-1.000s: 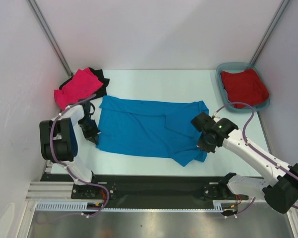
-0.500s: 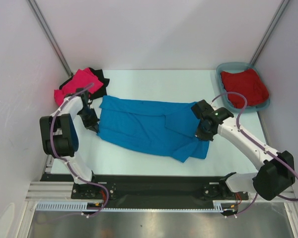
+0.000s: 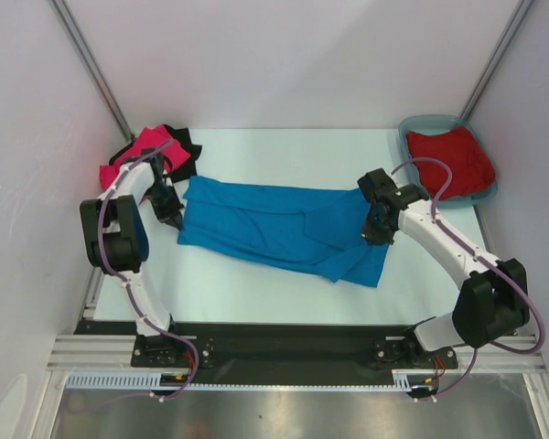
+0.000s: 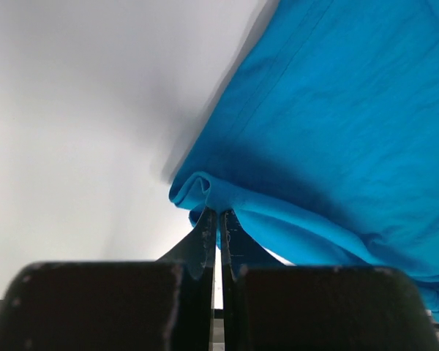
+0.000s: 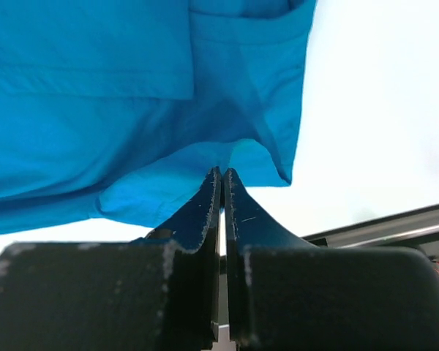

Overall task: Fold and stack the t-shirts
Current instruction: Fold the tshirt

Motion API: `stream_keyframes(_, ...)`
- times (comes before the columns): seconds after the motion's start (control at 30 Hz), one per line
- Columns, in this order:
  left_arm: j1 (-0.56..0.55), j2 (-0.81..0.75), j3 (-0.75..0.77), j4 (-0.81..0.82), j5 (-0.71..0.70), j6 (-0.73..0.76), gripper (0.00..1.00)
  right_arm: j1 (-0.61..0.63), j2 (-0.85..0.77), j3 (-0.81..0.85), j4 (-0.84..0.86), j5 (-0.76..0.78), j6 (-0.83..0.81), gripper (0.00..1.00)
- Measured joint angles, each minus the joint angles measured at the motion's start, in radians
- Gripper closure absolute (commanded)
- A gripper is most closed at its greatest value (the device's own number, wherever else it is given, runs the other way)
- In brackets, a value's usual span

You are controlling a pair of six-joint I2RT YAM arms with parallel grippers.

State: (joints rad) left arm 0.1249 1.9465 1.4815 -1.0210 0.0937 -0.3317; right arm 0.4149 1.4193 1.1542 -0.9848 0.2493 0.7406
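Tub (image 3: 483,194), teal plastic, sits at far right corner of desk (image 3: 274,155). Contents: one dark red t-shirt (image 3: 450,160), bunched, filling most of the basin. Only container seen.

Far left corner: pink t-shirt (image 3: 151,142) crumpled on top of black t-shirt (image 3: 185,151), both loose on the desk.

Centre: blue t-shirt (image 3: 274,229) spread across the desk, long axis running left to right, part-folded with a diagonal flap over its right half.

Left pincer (image 3: 174,219) at the shirt's left edge; wrist view shows the fingers together, clamped on a small rolled fold of the blue cloth (image 4: 336,146) at the tips (image 4: 218,216).

Right pincer (image 3: 373,236) over the shirt's right end; wrist view shows the fingers pressed together (image 5: 223,175), nipping the blue fabric (image 5: 95,110) just beside a hemmed edge, cloth drawn up into a tent.
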Motion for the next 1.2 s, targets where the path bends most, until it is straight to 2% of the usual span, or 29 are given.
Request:
stream_keyframes(0.3, 0.0, 0.072, 0.076, -0.044, 0.023, -0.004, 1.0, -0.061, 0.175, 0.153, -0.001, -0.081, -0.069, 1.0)
stream_keyframes(0.53, 0.0, 0.035, -0.038, -0.037, 0.071, -0.037, 1.0, -0.106, 0.31, 0.348, -0.08, -0.185, -0.13, 1.0)
stream_keyframes(0.67, 0.0, -0.023, -0.13, -0.041, 0.096, -0.072, 1.0, -0.122, 0.331, 0.361, -0.128, -0.246, -0.145, 1.0)
stream_keyframes(0.83, 0.0, -0.077, -0.158, -0.052, 0.117, -0.116, 1.0, -0.137, 0.342, 0.359, -0.186, -0.312, -0.155, 1.0)
stream_keyframes(1.03, -0.001, -0.085, -0.145, -0.069, 0.131, -0.162, 1.0, -0.156, 0.375, 0.356, -0.227, -0.364, -0.174, 1.0)
stream_keyframes(1.2, -0.003, -0.069, -0.044, -0.087, 0.132, -0.177, 1.0, -0.174, 0.431, 0.358, -0.23, -0.391, -0.2, 1.0)
